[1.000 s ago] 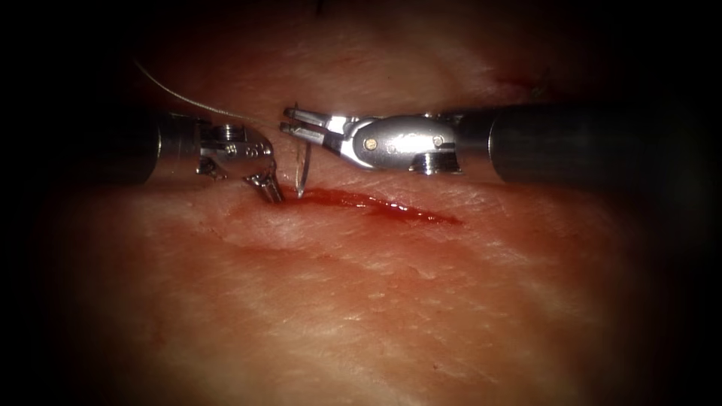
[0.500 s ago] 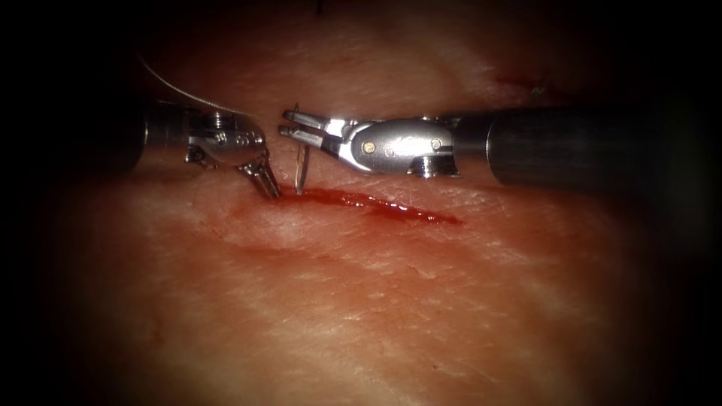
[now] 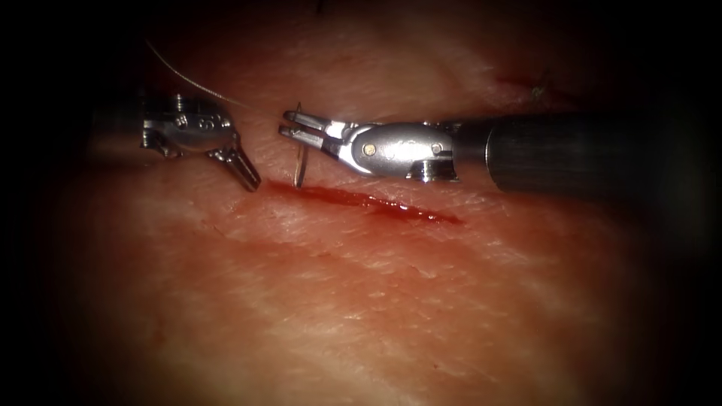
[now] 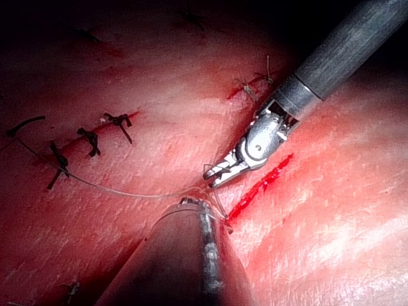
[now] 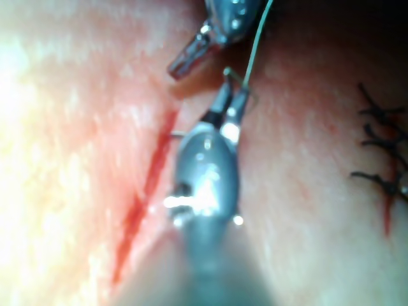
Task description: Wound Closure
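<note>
The tissue (image 3: 361,301) has a red cut (image 3: 376,203) running left to right. My right tool (image 3: 286,122) comes in from the right, its jaws shut on the curved needle (image 3: 300,162) close to its upper, thread end. The needle hangs edge-on with its point at the cut's left end; I cannot tell whether it enters the tissue. My left tool (image 3: 252,184) sits left of the cut, jaws shut and holding nothing. The thread (image 3: 195,83) trails up and left from the needle. In the right wrist view the right tool (image 5: 229,95) holds the needle with the thread (image 5: 258,38) beside it.
Finished dark stitches (image 4: 89,140) close another cut nearby, also seen as stitches (image 5: 382,146) in the right wrist view. Red fluid lines the cut (image 4: 261,185). A small stitched mark (image 3: 538,90) lies above the right tool's shaft.
The left tool has drawn back left and up, away from the cut's left end. The right tool and needle have hardly moved.
</note>
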### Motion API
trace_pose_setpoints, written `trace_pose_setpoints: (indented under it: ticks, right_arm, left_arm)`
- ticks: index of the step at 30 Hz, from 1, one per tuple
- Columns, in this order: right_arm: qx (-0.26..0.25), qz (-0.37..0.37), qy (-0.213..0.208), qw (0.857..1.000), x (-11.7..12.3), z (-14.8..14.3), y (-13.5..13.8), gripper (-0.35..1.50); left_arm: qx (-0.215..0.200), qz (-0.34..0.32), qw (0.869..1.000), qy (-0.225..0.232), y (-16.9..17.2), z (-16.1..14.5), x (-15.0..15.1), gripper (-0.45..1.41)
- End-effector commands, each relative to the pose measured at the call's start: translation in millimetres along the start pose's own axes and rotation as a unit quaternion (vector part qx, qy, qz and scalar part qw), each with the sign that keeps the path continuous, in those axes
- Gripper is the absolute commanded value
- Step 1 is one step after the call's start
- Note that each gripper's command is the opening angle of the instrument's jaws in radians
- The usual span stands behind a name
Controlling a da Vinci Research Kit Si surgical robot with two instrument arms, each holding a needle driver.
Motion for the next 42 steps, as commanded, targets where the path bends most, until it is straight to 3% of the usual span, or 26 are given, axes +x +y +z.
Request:
trace_pose_setpoints:
  ticks: [1, 11, 27, 42]
  right_arm:
    - [0.000, 0.000, 0.001, 1.000, -0.4, 0.7, 0.0, -0.35]
    - [-0.001, 0.001, 0.002, 1.000, -0.3, 0.7, 0.1, -0.35]
    - [-0.004, 0.004, 0.005, 1.000, 0.2, 0.8, 0.5, -0.35]
    - [-0.004, 0.002, 0.003, 1.000, -0.8, 0.9, -1.1, -0.35]
  left_arm:
    - [0.001, 0.002, 1.000, 0.002, -0.2, 1.1, 0.0, -0.43]
    - [0.006, 0.000, 1.000, 0.007, 2.0, 5.5, -0.7, -0.43]
    - [0.002, 0.009, 1.000, 0.015, -1.3, 9.5, -4.1, -0.45]
    - [-0.004, 0.004, 1.000, 0.016, -0.6, 8.9, -4.1, -0.43]
